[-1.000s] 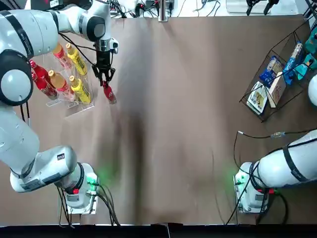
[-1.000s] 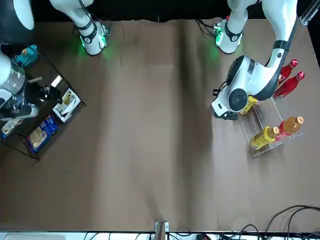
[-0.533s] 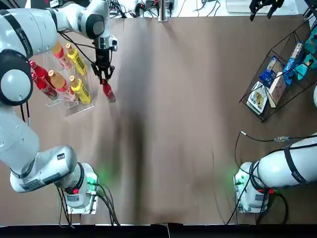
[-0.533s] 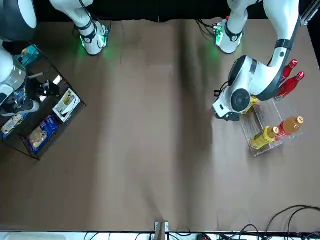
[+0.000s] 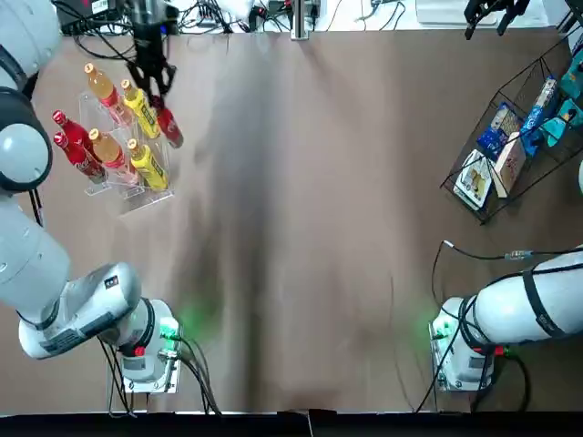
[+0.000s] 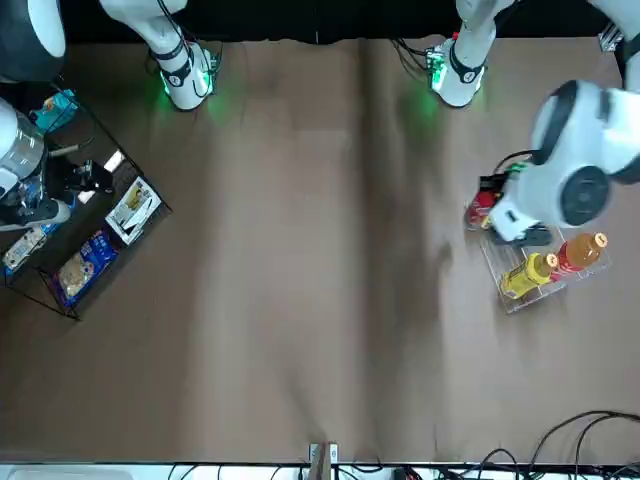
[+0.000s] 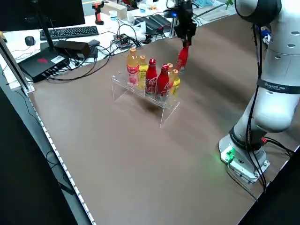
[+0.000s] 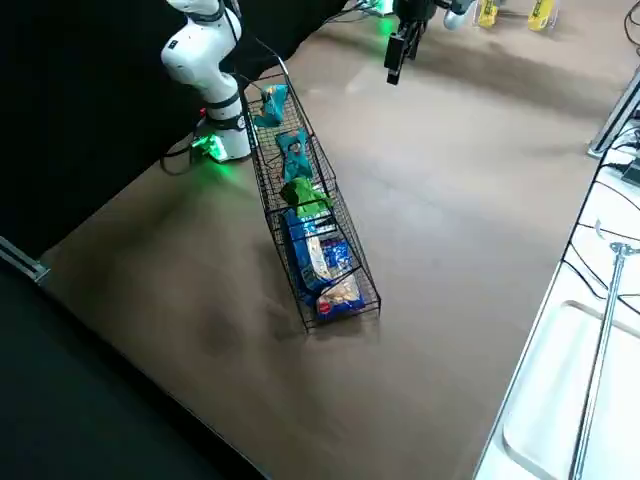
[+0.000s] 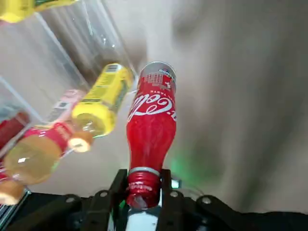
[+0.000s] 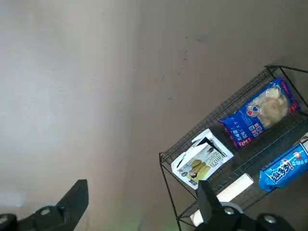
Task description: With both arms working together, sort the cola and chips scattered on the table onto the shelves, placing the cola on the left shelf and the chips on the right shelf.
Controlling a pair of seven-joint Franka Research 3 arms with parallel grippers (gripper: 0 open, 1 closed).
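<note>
At the top view's upper left, your left shelf [image 5: 118, 155] holds two cola bottles [image 5: 73, 146] among yellow bottles [image 5: 146, 164]. Beside it, the left claw [image 9: 140, 185] grips a third cola [image 9: 150, 130] by its cap. At right, chips [image 8: 295, 165] lie in the right shelf [image 5: 496, 146]; the right claw [image 10: 139, 202] gapes wide above the worktop [image 5: 319, 228].

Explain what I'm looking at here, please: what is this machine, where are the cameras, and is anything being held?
Two white robot arms stand side by side at a brown table. One camera looks down from overhead, one faces the robot from across the table, two watch from the sides, and one sits on each wrist. The left tool is shut on the neck of a cola bottle, carried in the air next to the clear acrylic rack, which holds two more cola bottles plus orange-capped and yellow ones. The right tool is open and empty above the table beside the black wire rack, which holds green and teal chip packets and bigger blue packages.
</note>
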